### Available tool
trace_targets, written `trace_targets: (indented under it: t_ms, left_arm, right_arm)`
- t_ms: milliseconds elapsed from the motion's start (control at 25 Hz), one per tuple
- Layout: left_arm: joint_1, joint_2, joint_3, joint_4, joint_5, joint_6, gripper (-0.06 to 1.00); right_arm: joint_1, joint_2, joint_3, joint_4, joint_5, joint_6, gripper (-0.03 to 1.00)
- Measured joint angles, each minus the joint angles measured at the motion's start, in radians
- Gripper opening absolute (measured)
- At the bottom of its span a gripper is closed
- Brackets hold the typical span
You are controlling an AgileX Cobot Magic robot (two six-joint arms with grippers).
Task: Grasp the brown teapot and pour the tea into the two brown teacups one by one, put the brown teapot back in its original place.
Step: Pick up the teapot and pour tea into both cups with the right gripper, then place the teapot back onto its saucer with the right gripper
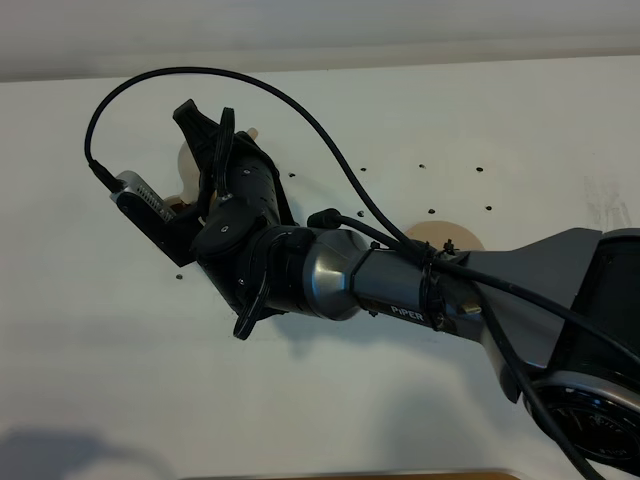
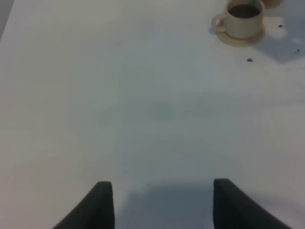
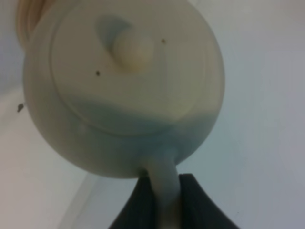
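Right gripper (image 3: 159, 200) is clamped on the teapot's (image 3: 124, 90) loop handle; in the right wrist view both fingers (image 3: 140, 205) pinch the handle, lid knob facing the camera. The pot looks tilted, so you're likely mid-pour.

From overhead the right arm (image 1: 390, 285) reaches across to the left side of the table (image 1: 450, 120) and hides the pot almost completely. Only a sliver of tan shows past the wrist, by what looks like a saucer (image 1: 188, 165). I can't tell from there which cup is under the spout.

Left gripper (image 2: 157, 202) is idle, jaws apart, nothing between them. Its camera sees one teacup (image 2: 244, 18) on its saucer with dark liquid already in it. So that one reads as filled; the second cup isn't clearly visible in any view.

The round coaster (image 1: 445, 237) sits well apart from the pot, partly under the arm. That's your return spot.

For this step:
- Keep the tilt slow and rotate about the spout tip, not the handle, so the stream doesn't wander off the cup.
- Watch the lid. Nothing holds it on, and a steep tilt could drop it.
- The pinch on a thin handle can let the pot swing, so avoid jerks.
- Level the pot fully before moving sideways.
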Motion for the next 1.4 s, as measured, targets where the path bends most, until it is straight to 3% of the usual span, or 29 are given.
trace_targets:
  t_ms: [720,1000,1240,1400]
  left_arm:
    - [0.0,0.0,0.0,0.0,0.0,0.0,0.53]
    - [0.0,0.0,0.0,0.0,0.0,0.0,0.53]
    - [0.0,0.0,0.0,0.0,0.0,0.0,0.53]
    - [0.0,0.0,0.0,0.0,0.0,0.0,0.53]
  right_arm:
    - [0.0,0.0,-0.001,0.133,-0.011,0.214,0.08]
    - [-0.002,-0.002,0.0,0.215,-0.007,0.378,0.08]
    - [-0.027,-0.119,-0.001,0.409,-0.002,0.566,0.08]
    - [-0.045,-0.192,-0.009,0.629,0.038,0.582,0.08]
